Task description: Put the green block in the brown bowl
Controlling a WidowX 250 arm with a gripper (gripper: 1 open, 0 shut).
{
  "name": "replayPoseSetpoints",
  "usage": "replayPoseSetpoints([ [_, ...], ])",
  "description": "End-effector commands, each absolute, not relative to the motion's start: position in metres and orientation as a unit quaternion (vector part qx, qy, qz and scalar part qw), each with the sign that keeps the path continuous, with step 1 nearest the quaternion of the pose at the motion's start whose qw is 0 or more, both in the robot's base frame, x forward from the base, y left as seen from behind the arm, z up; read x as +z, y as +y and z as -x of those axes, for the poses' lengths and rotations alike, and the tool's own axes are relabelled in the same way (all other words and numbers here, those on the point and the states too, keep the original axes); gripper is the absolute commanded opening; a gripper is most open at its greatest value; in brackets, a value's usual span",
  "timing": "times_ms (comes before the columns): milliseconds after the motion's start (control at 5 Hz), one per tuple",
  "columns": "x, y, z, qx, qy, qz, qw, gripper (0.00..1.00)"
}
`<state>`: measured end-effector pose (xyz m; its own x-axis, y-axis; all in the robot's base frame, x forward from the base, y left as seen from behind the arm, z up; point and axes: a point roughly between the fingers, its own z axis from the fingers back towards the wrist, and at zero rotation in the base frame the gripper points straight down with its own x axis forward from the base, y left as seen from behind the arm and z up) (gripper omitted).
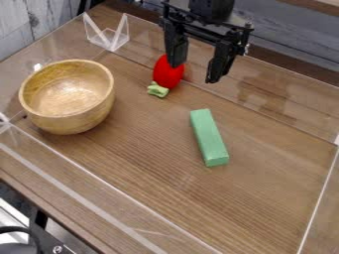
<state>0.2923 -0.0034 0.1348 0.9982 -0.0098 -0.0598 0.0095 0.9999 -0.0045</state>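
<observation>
- A long, flat, rectangular bar of plain mid-green, the green block (208,137), is seen lying flat on the wood-grain table (146,189), right of centre, its long axis running from upper left to lower right
- A round, thick-walled bowl of light-brown wood, the brown bowl (66,95), is set at the left side of the table; its inside is pale and grainy, and nothing is seen in it
- Block and bowl are well apart, with a bare strip of table between them
- A rounded red object (166,71) with a small light-green piece (158,90) at its lower edge is placed near the back, between bowl and block
- The black gripper (195,59) is held above the back of the table, pointing down, its two dark fingers spread wide and holding nothing; one finger stands just over the red object, though contact cannot be told
- The table is bounded by clear, glossy plastic walls (79,203) along its edges
- The front half of the table is left bare, so open room is given around the block on every side
</observation>
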Motion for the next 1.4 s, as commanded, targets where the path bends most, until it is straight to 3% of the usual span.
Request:
replayPoseSetpoints([
  [0, 0.135, -0.002, -0.288, 0.044, 0.037, 0.009, 0.998, 1.00],
  [200, 0.134, 0.000, -0.282, 0.100, 0.043, 0.018, 0.994, 1.00],
  [400, 0.115, -0.004, -0.275, 0.133, 0.042, 0.027, 0.990, 1.00],
  [800, 0.083, -0.024, -0.268, 0.198, 0.017, 0.057, 0.978, 1.00],
  [1200, 0.069, -0.032, -0.276, 0.320, -0.015, 0.076, 0.944, 1.00],
])
